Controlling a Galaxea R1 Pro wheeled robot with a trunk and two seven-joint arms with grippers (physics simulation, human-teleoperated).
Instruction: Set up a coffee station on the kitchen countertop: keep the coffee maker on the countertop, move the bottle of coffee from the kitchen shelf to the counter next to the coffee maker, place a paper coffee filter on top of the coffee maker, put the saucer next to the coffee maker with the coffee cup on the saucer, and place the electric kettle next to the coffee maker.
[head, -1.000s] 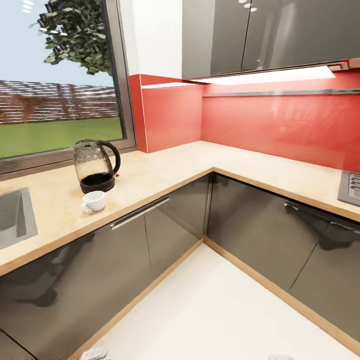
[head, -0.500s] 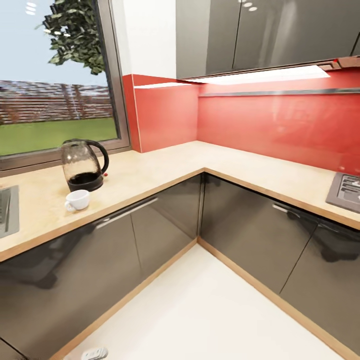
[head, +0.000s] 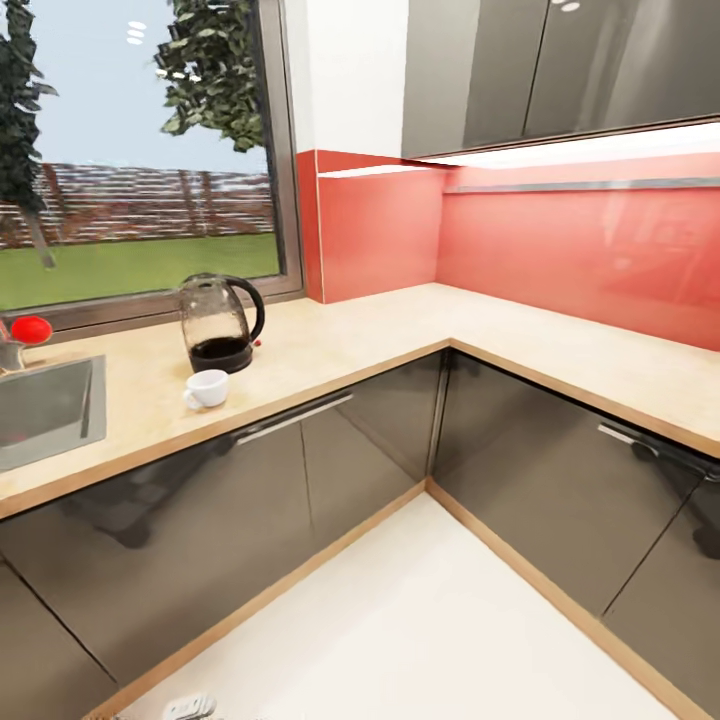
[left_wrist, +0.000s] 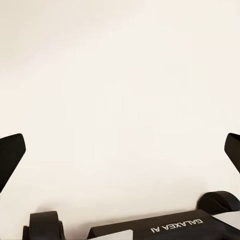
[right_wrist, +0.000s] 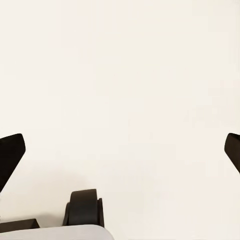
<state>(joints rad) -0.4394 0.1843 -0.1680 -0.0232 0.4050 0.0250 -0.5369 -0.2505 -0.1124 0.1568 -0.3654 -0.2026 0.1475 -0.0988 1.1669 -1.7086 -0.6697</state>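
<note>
The electric kettle (head: 220, 323), a glass jug with black base and looped handle, stands on the light wood-grain kitchen countertop (head: 400, 330) below the window. Just in front of it sits the white coffee cup (head: 207, 389), near the counter's front edge. My left gripper (left_wrist: 120, 150) is open over pale floor, its dark fingertips (left_wrist: 11, 155) wide apart and nothing between them. My right gripper (right_wrist: 120, 150) is open too, over the same pale floor, with fingertips (right_wrist: 11, 155) spread and empty.
A steel sink (head: 45, 408) is set into the counter at the left, with a red-topped thing (head: 30, 329) behind it. The counter turns a corner along a red backsplash (head: 560, 240). Grey cabinet fronts (head: 300, 470) line both runs; pale floor (head: 420, 620) lies between.
The whole head view has shifted: the camera turned left, so the kettle and cup sit further right, the sink shows more, and the hob at the right edge has left the picture.
</note>
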